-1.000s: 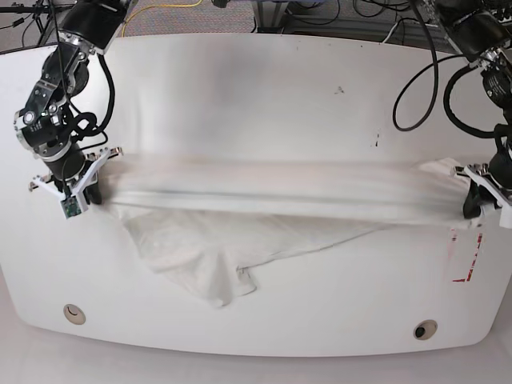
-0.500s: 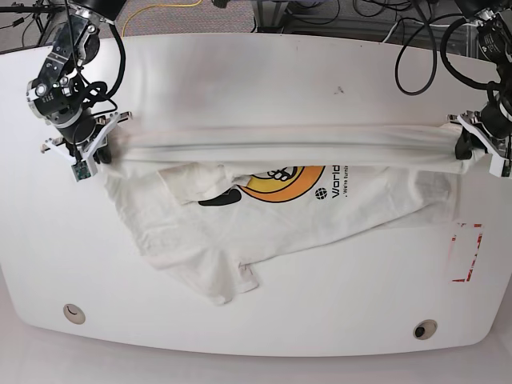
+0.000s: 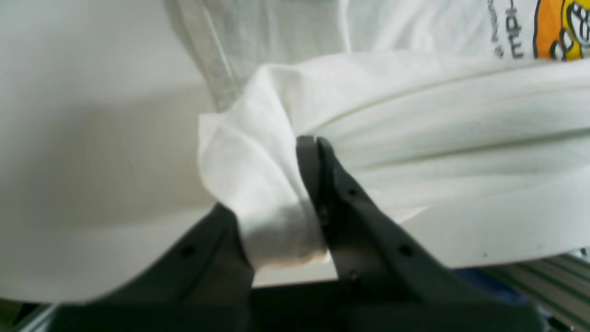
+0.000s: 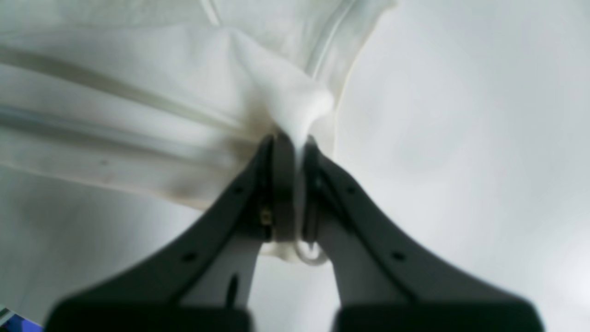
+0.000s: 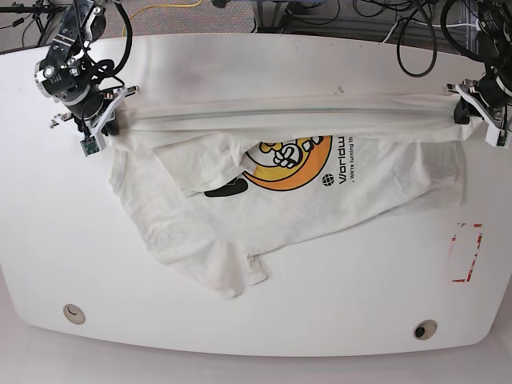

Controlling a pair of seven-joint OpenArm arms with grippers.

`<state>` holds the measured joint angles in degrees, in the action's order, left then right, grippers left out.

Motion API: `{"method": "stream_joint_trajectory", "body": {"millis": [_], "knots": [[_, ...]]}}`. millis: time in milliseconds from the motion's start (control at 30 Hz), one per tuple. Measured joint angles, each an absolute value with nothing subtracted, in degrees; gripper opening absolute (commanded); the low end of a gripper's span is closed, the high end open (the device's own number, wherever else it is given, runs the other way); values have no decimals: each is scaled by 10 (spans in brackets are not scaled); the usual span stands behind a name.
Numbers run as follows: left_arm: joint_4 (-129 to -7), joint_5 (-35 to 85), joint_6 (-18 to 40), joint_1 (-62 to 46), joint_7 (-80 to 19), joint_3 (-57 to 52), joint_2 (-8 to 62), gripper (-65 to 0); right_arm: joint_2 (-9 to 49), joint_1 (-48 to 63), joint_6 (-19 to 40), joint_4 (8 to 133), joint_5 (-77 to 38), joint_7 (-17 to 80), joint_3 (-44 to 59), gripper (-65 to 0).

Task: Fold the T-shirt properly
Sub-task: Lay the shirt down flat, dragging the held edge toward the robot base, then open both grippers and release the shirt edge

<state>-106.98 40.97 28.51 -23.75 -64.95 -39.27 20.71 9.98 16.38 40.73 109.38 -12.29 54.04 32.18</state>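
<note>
T-shirt [image 5: 280, 192]: stretched taut between both arms, lower part lying on the white table [image 5: 240, 72].
Left gripper [image 3: 309, 143]: clamped on one corner.
Right gripper [image 4: 295, 143]: clamped on the other.

A white desk [image 5: 264, 72] with rounded corners is filling the base view, showing two round grommet holes [image 5: 74, 313] near its front edge. A red-lined rectangular marking [image 5: 466, 252] is sitting on its surface, and black cables [image 5: 376, 12] with a yellow cord [image 5: 160, 8] are lying on the floor beyond its far edge.

Two black arms w/ looping black cables, white gripper brackets, dark grey fingers [image 4: 276, 184] w/ screw holes
</note>
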Motion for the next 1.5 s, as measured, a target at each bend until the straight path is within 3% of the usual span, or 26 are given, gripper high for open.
{"method": "stream_joint_trajectory", "body": {"millis": [133,200,300,400,500,567,667,867,1133,1500], "knots": [[-1070,409,285,-257,-649,-392,207,-650,93,173,407,1093,-113,542,322,-650],[-1070,408,285,-264,-649,-392,208,-615,92,180,407,1093,-112,542,321,-648],[-1070,407,285,-277,-649,-392,210,-514,90,188,407,1093,-106,540,322,-625],[-1070,402,283,-286,-649,-392,212,-314,91,197,407,1093,-102,544,322,-493],[-1070,399,283,-296,-649,-392,213,-140,91,205,405,1093,-92,544,322,-292],[-1070,394,282,-299,-651,-392,213,-108,91,211,403,1093,-93,545,322,-176],[-1069,377,281,-298,-651,-392,213,-119,88,218,403,1094,-92,547,322,-5],[-1072,362,289,-286,-651,-394,213,-124,61,228,401,1140,-93,549,324,0],[-1132,367,372,-241,-675,-419,212,-125,39,202,401,1155,-162,546,339,-52],[-1129,357,395,-209,-697,-402,137,-126,41,161,401,1105,-166,544,362,-67]]}}
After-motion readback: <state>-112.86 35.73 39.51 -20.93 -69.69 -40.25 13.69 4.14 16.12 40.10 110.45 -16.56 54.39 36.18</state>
